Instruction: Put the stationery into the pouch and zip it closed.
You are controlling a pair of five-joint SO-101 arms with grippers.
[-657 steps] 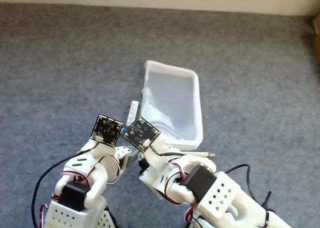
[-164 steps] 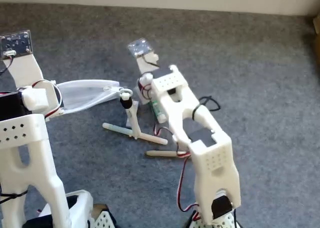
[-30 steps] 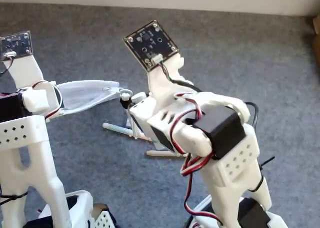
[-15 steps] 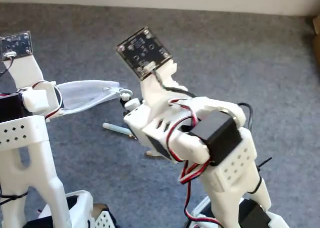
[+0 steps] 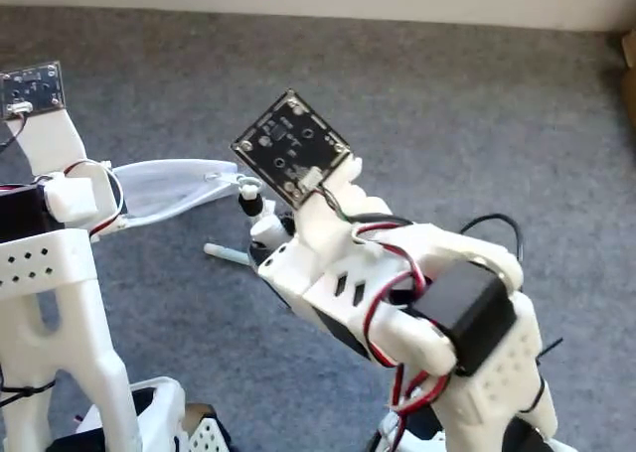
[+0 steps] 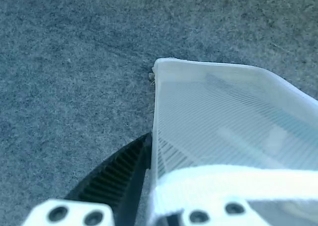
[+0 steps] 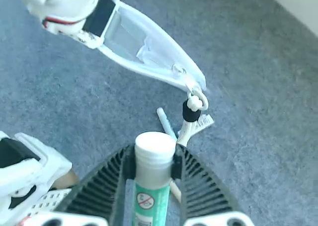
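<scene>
A translucent white pouch (image 5: 174,188) hangs off the carpet, and my left gripper (image 6: 153,149) is shut on one end of it (image 6: 223,121). Its open mouth and white zip pull (image 7: 196,103) with a black bead face my right gripper (image 7: 153,154). That gripper is shut on a glue stick (image 7: 151,176) with a white cap and green label, a short way from the pouch mouth (image 7: 149,54). In the high view the glue stick's cap (image 5: 266,230) sits just below the zip pull (image 5: 248,186). A white pen (image 5: 229,254) lies on the carpet beneath, partly hidden by the right arm.
Grey carpet (image 5: 477,114) covers the whole work area, with open floor at the back and to the right. The left arm's tall white base (image 5: 60,303) stands at the front left. A pale wall edge runs along the back.
The right arm has risen, keeping the glue stick near the pouch mouth. It now hides more of the pens. The left arm has moved and lifted the pouch off the carpet.
</scene>
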